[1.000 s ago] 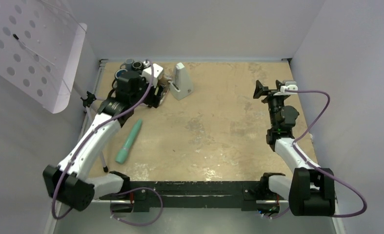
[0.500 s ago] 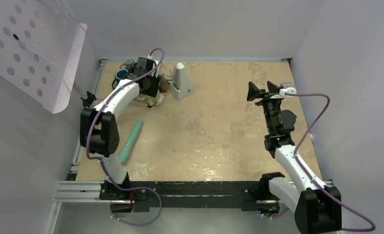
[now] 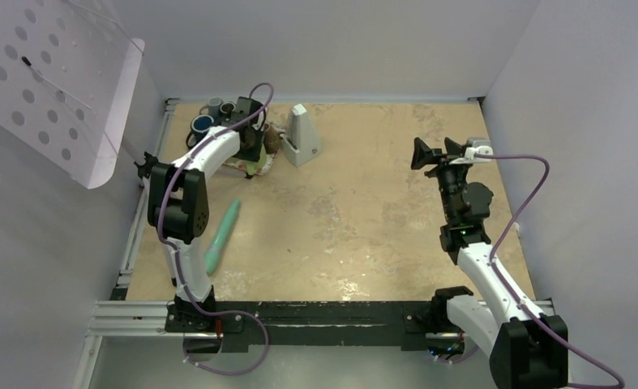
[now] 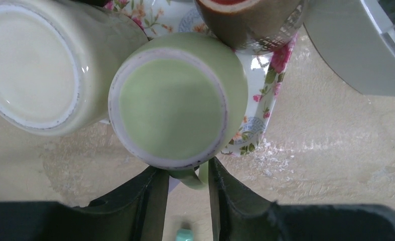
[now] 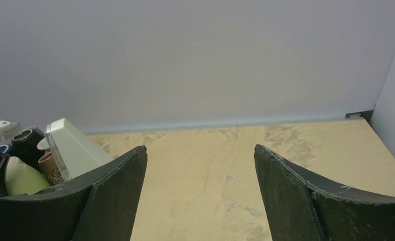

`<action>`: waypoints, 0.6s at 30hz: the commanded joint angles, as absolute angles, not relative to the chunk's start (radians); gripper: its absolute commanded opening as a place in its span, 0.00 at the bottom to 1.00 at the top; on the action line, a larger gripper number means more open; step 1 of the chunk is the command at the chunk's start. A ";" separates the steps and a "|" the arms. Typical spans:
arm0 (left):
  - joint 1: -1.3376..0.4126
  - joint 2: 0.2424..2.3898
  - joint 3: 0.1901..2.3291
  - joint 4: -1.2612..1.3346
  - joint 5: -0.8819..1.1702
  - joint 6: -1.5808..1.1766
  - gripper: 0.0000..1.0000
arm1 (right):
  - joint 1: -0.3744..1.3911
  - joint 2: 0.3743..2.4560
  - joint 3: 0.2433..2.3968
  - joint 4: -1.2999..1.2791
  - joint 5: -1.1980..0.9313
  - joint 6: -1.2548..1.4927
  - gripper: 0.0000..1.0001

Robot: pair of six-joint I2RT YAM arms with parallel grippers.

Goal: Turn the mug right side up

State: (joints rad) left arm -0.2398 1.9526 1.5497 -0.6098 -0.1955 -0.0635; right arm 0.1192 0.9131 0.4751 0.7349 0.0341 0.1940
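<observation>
A pale green mug (image 4: 172,100) stands upside down, base up, partly on a floral plate (image 4: 268,88). Its handle (image 4: 195,175) points toward my left gripper (image 4: 185,183), whose jaws are closing on that handle from both sides. In the top view the left gripper (image 3: 252,156) is at the far left corner over the mug (image 3: 253,168). My right gripper (image 5: 200,160) is open and empty, held above the table's right side (image 3: 434,151).
A cream mug (image 4: 32,65), also upside down, touches the green one. A brown cup (image 4: 250,20) and a white wedge-shaped object (image 3: 301,134) stand beside them. Blue mugs (image 3: 202,124) sit in the corner. A teal pen-like tube (image 3: 221,235) lies on the table.
My left arm has moved lower over the far left corner, bringing its gripper down onto the green mug's handle. My right gripper has lifted and turned slightly.
</observation>
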 commanded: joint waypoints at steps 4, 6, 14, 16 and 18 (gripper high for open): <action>-0.223 2.006 1.649 -0.656 -0.155 -0.103 0.21 | 0.126 0.913 0.531 0.717 0.039 0.217 0.82; -0.216 1.996 1.654 -0.681 -0.139 -0.116 0.06 | 0.127 0.900 0.532 0.705 0.041 0.216 0.82; -0.172 1.840 1.665 -0.835 0.020 -0.222 0.00 | 0.166 0.903 0.617 0.581 -0.054 0.290 0.83; -0.169 1.788 1.659 -0.842 0.077 -0.254 0.00 | 0.212 0.958 0.642 0.574 -0.109 0.358 0.86; -0.166 1.749 1.662 -0.862 0.143 -0.296 0.00 | 0.268 1.028 0.666 0.598 -0.161 0.438 0.90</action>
State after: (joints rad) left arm -0.1768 1.9144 1.6276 -0.7975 -0.0128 -0.1944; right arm 0.1875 0.9302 0.5957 0.6064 -0.0338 0.2855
